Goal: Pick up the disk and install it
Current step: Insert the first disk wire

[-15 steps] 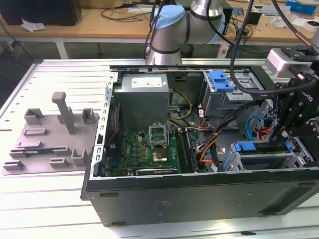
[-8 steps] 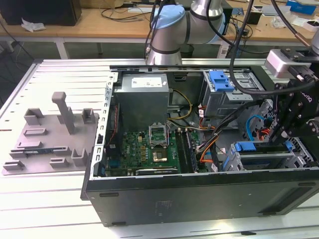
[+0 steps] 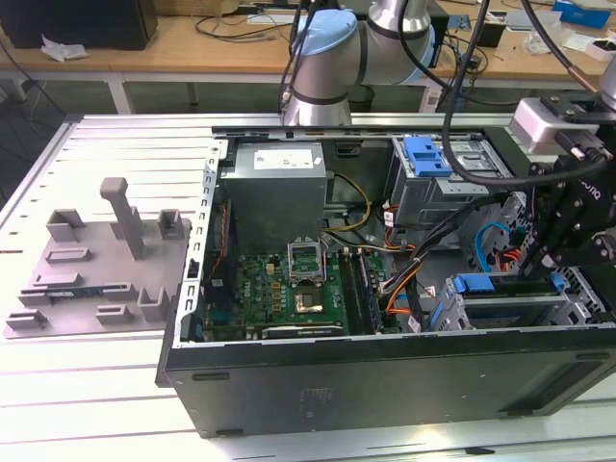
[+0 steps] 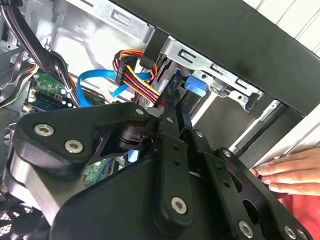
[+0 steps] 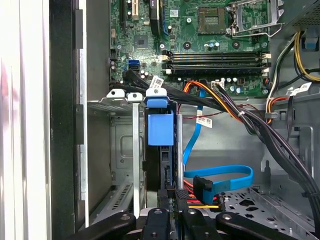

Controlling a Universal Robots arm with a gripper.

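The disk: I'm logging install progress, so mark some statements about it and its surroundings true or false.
1. The disk sits edge-on in a drive bay. True.
2. The computer case is closed. False: its side is open, the circuit board showing.
3. A hand rests beside the computer case. True.
4. The tool is over the grey tray. False: it is at the drive bay, by the disk.

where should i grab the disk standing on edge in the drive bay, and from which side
Probably its narrow end nearest the gripper, pinched across the thin dimension, coming in along the slot. The disk stands on edge between the bay's metal walls, so its broad faces look boxed in and that end looks free.
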